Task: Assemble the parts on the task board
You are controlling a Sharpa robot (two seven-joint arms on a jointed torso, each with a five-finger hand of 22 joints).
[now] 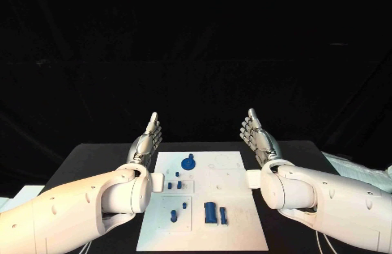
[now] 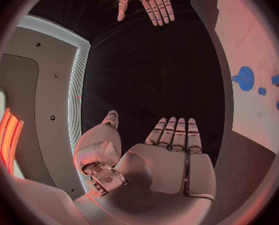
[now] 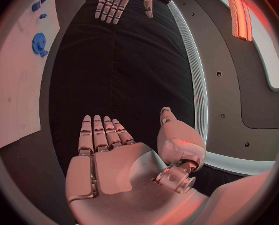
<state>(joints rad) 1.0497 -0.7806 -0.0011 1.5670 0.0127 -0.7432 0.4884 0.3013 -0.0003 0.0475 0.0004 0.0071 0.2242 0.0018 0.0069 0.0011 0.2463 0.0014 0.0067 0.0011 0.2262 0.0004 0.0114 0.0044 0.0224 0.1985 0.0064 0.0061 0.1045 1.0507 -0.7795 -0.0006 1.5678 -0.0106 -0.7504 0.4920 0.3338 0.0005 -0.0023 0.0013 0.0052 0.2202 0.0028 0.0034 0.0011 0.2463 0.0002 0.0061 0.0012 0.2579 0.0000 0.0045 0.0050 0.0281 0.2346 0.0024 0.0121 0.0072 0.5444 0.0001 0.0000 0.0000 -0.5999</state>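
In the head view the task board [image 1: 204, 208] lies in the lower middle of the frame, a white plate with its long axis running from the bottom edge up and away. Nearest on it, two upright blue blocks [image 1: 216, 212] stand side by side at lower centre, with smaller blue pegs [image 1: 174, 215] to their left on an inset panel. Farther up sit three small blue pieces [image 1: 175, 184], and beyond them a round blue gear-like part [image 1: 188, 163] near the board's far end.

The left hand [image 1: 146, 143] stands at the board's left side, the right hand [image 1: 260, 136] at its right, both beside the far half, flat with fingers straight, pointing up-frame, holding nothing.

The left wrist view adds the open palm [image 2: 171, 160] with fingers together and thumb apart, and the gear [image 2: 244, 77] at right. The right wrist view shows the same for its own palm [image 3: 111, 167], with the gear [image 3: 39, 43] at upper left.
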